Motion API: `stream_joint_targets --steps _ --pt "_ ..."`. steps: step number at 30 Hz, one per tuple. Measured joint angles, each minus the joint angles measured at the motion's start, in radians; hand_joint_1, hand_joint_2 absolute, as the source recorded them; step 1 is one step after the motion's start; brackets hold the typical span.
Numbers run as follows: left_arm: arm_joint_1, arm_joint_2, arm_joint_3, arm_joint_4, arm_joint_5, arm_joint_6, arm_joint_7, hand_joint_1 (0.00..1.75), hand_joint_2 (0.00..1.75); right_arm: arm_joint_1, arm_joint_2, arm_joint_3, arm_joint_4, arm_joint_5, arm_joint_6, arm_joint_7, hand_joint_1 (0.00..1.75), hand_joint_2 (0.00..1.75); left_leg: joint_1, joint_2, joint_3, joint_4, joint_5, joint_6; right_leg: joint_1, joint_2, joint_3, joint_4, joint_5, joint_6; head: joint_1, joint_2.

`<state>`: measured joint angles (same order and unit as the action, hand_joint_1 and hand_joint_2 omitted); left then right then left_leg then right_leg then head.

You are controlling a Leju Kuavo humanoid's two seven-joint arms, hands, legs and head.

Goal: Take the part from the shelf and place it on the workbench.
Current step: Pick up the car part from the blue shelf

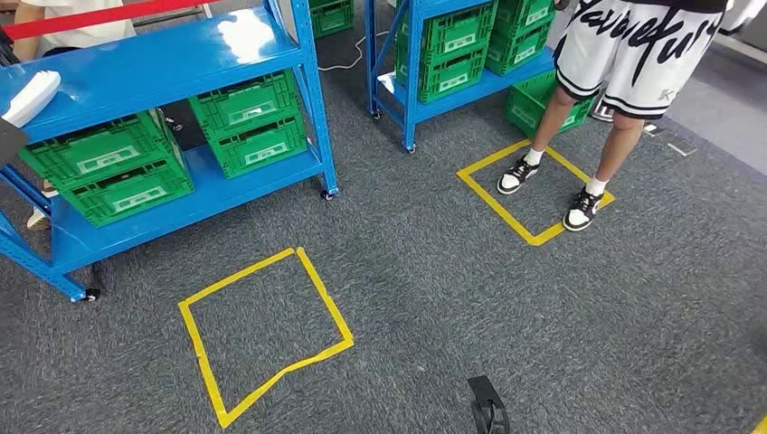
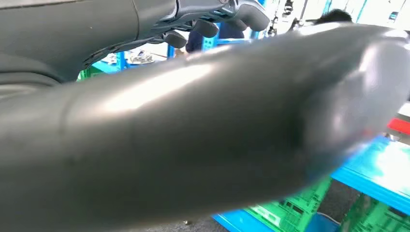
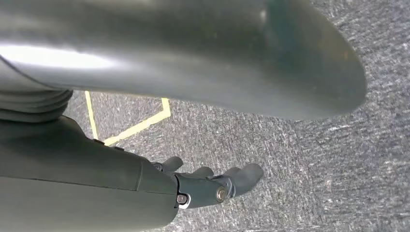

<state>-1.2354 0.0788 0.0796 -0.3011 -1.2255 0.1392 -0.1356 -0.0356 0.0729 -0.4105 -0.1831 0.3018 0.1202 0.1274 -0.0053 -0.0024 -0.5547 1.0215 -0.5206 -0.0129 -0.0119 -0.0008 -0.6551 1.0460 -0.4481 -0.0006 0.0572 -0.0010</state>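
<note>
Person cut off above shorts.

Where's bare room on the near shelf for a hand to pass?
Top deck of the near blue shelf is bare beyond the white object at its left edge. Lower tiers are crowded: stacked green crates, only a blue strip along the front edge.

Black script lettering on person's white shorts (not legible), small "K" near hem
</note>
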Motion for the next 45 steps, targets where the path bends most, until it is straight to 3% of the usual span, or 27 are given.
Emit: stream_joint_targets --steps 3,4,7,8,9,11,12,13,14,17,19,22,23,24,25,27,28,29,32,33,35,37,39,40,41,43,45 --pt "0.001 0.001 -0.005 -0.004 -0.001 0.004 0.002 0.00 0.00 0.000 0.000 0.000 0.000 -0.001 0.002 0.000 0.00 0.00 0.002 0.001 -0.009 0.034 -0.020 -0.013 -0.008 0.001 0.019 -0.007 -0.007 -0.013 -0.004 0.000" --pt "0.001 0.001 -0.007 -0.004 -0.001 0.005 0.002 0.00 0.00 0.000 0.000 0.000 0.000 -0.002 0.002 0.000 0.00 0.00 0.004 0.001 -0.032 0.082 -0.040 -0.018 -0.010 0.002 0.028 -0.009 -0.012 -0.018 -0.006 0.000" --pt "0.010 -0.001 -0.011 0.000 -0.003 0.006 0.005 0.00 0.00 0.001 0.000 0.000 0.000 -0.007 0.000 0.001 0.00 0.00 0.007 0.001 -0.155 0.276 -0.091 -0.026 -0.010 0.007 0.050 -0.009 -0.032 -0.022 -0.009 0.000" --pt "0.015 -0.002 -0.013 0.000 -0.003 0.006 0.007 0.00 0.00 0.002 0.000 0.000 0.000 -0.009 0.000 0.001 0.00 0.00 0.007 0.001 -0.180 0.295 -0.077 -0.024 -0.010 0.008 0.059 -0.009 -0.039 -0.021 -0.009 0.000" --pt "0.018 -0.003 -0.015 0.000 -0.004 0.006 0.009 0.00 0.00 0.002 0.000 0.000 0.000 -0.010 -0.001 0.001 0.00 0.00 0.007 0.001 -0.185 0.276 -0.044 -0.022 -0.010 0.010 0.069 -0.009 -0.047 -0.020 -0.009 0.000" --pt "0.017 -0.007 -0.019 0.000 -0.004 0.005 0.014 0.00 0.00 0.002 0.000 0.000 0.000 -0.012 -0.001 0.001 0.00 0.00 0.006 0.001 -0.146 0.150 0.053 -0.013 -0.011 0.011 0.093 -0.010 -0.066 -0.015 -0.008 0.000" --pt "0.015 -0.008 -0.021 0.000 -0.005 0.005 0.016 0.00 0.00 0.001 0.000 0.000 0.000 -0.013 -0.001 0.000 0.00 0.00 0.003 0.000 -0.121 0.090 0.083 -0.009 -0.010 0.012 0.101 -0.011 -0.074 -0.011 -0.009 0.000" --pt "0.012 -0.010 -0.023 0.000 -0.006 0.005 0.018 0.00 0.00 0.000 0.000 0.000 0.000 -0.013 -0.001 0.000 0.00 0.00 0.000 0.000 -0.100 0.045 0.097 -0.003 -0.010 0.013 0.106 -0.013 -0.081 -0.006 -0.010 0.000" --pt "0.011 -0.012 -0.025 0.001 -0.008 0.005 0.019 0.00 0.00 0.000 0.000 0.000 0.000 -0.014 0.000 0.000 0.00 0.00 -0.003 -0.001 -0.089 0.023 0.092 0.003 -0.010 0.013 0.110 -0.015 -0.083 0.001 -0.010 0.000" --pt "0.011 -0.020 -0.031 -0.001 -0.011 0.004 0.020 0.00 0.00 0.000 -0.001 0.000 0.000 -0.016 0.001 0.000 0.00 0.00 -0.001 -0.003 -0.068 0.000 0.076 0.022 -0.008 0.011 0.114 -0.005 -0.080 0.016 -0.009 0.000" --pt "0.009 -0.025 -0.034 -0.002 -0.011 0.004 0.020 0.00 0.00 -0.001 -0.001 0.000 0.000 -0.017 0.002 0.000 0.00 0.00 0.002 -0.003 -0.047 -0.008 0.067 0.035 -0.008 0.008 0.076 0.062 -0.090 0.022 -0.008 0.000" --pt "0.012 -0.033 -0.036 -0.001 -0.011 0.004 0.021 0.00 0.00 0.001 -0.002 0.000 0.000 -0.016 0.002 0.000 0.00 0.00 0.000 -0.005 -0.024 -0.010 0.046 0.046 -0.007 0.006 -0.047 0.227 -0.135 0.028 -0.006 0.000" --pt "0.015 -0.035 -0.038 0.001 -0.011 0.004 0.022 0.00 0.00 0.002 -0.002 0.000 0.000 -0.016 0.002 0.000 0.00 0.00 -0.001 -0.006 -0.015 -0.010 0.038 0.046 -0.007 0.006 -0.079 0.252 -0.137 0.029 -0.005 0.000" --pt "0.017 -0.036 -0.040 0.002 -0.011 0.004 0.023 0.00 0.00 0.002 -0.003 0.000 0.000 -0.015 0.002 0.001 0.00 0.00 -0.001 -0.007 -0.004 -0.009 0.028 0.044 -0.006 0.006 -0.094 0.243 -0.122 0.028 -0.005 0.000" --pt "0.018 -0.037 -0.041 0.003 -0.009 0.004 0.024 0.00 0.00 0.002 -0.003 0.000 0.000 -0.014 0.003 0.001 0.00 0.00 -0.001 -0.007 0.010 -0.009 0.017 0.042 -0.006 0.005 -0.093 0.201 -0.087 0.027 -0.005 0.000" --pt "0.019 -0.039 -0.044 0.005 -0.007 0.004 0.026 0.00 0.00 0.004 -0.004 0.000 0.001 -0.012 0.003 0.001 0.00 0.00 -0.001 -0.006 0.033 -0.008 -0.007 0.037 -0.004 0.004 -0.061 0.070 0.013 0.019 -0.006 0.000" --pt "0.018 -0.039 -0.046 0.006 -0.005 0.004 0.027 0.00 0.00 0.003 -0.004 0.000 0.002 -0.012 0.003 0.002 0.00 0.00 -0.002 -0.006 0.041 -0.008 -0.016 0.033 -0.001 0.004 -0.047 0.020 0.040 0.014 -0.006 0.000" --pt "0.017 -0.040 -0.048 0.007 -0.005 0.004 0.027 0.00 0.00 0.004 -0.004 0.000 0.003 -0.011 0.003 0.002 0.00 0.00 -0.003 -0.006 0.045 -0.009 -0.024 0.027 0.002 0.004 -0.039 -0.007 0.056 0.008 -0.007 0.000" --pt "0.016 -0.041 -0.050 0.005 -0.003 0.003 0.029 0.00 0.00 0.004 -0.005 0.000 0.004 -0.008 0.002 0.004 0.00 0.00 -0.003 -0.007 0.052 -0.003 -0.029 0.010 0.004 0.004 -0.027 -0.019 0.045 -0.009 -0.008 0.000" --pt "0.015 -0.041 -0.050 0.003 -0.003 0.003 0.030 0.00 0.00 0.004 -0.005 0.000 0.004 -0.006 0.002 0.004 0.00 0.00 -0.003 -0.006 0.044 0.018 -0.025 0.005 0.002 0.005 -0.017 -0.022 0.039 -0.016 -0.008 0.000" --pt "0.015 -0.040 -0.051 0.001 -0.002 0.003 0.033 0.00 0.00 0.002 -0.005 0.000 0.004 -0.003 0.002 0.004 0.00 0.00 0.000 -0.004 -0.013 0.115 -0.026 -0.005 -0.003 0.006 0.005 -0.026 0.026 -0.025 -0.009 0.000" --pt "0.023 -0.038 -0.051 0.003 -0.002 0.003 0.035 0.00 0.00 0.001 -0.005 0.000 0.004 -0.001 0.001 0.004 0.00 0.00 0.005 -0.003 -0.099 0.235 -0.068 -0.016 -0.005 0.008 0.027 -0.027 0.007 -0.028 -0.010 0.000" --pt "0.033 -0.036 -0.051 0.005 -0.001 0.003 0.036 0.00 0.00 0.004 -0.005 0.000 0.004 0.000 0.001 0.005 0.00 0.00 0.009 -0.003 -0.156 0.274 -0.107 -0.021 -0.006 0.010 0.055 -0.027 -0.015 -0.026 -0.010 0.000" --pt "0.035 -0.035 -0.051 0.005 -0.001 0.003 0.035 0.00 0.00 0.005 -0.005 0.000 0.004 0.000 0.001 0.006 0.00 0.00 0.010 -0.003 -0.163 0.248 -0.095 -0.021 -0.006 0.011 0.070 -0.027 -0.026 -0.024 -0.010 0.000" --pt "0.035 -0.034 -0.051 0.005 -0.001 0.003 0.035 0.00 0.00 0.006 -0.005 0.000 0.004 0.000 0.001 0.006 0.00 0.00 0.011 -0.003 -0.156 0.196 -0.056 -0.019 -0.006 0.011 0.086 -0.027 -0.038 -0.022 -0.010 0.000" --pt "0.034 -0.031 -0.051 0.006 -0.001 0.002 0.034 0.00 0.00 0.005 -0.005 0.000 0.004 -0.001 0.001 0.007 0.00 0.00 0.009 -0.002 -0.128 0.070 0.057 -0.012 -0.005 0.012 0.111 -0.027 -0.060 -0.015 -0.012 0.000" --pt "0.034 -0.029 -0.051 0.006 -0.001 -0.002 0.034 0.00 0.00 0.003 -0.005 0.000 0.004 -0.002 0.000 0.010 0.00 0.00 0.004 -0.001 -0.111 0.009 0.113 0.001 -0.003 0.014 0.127 -0.024 -0.077 -0.003 -0.015 0.000"
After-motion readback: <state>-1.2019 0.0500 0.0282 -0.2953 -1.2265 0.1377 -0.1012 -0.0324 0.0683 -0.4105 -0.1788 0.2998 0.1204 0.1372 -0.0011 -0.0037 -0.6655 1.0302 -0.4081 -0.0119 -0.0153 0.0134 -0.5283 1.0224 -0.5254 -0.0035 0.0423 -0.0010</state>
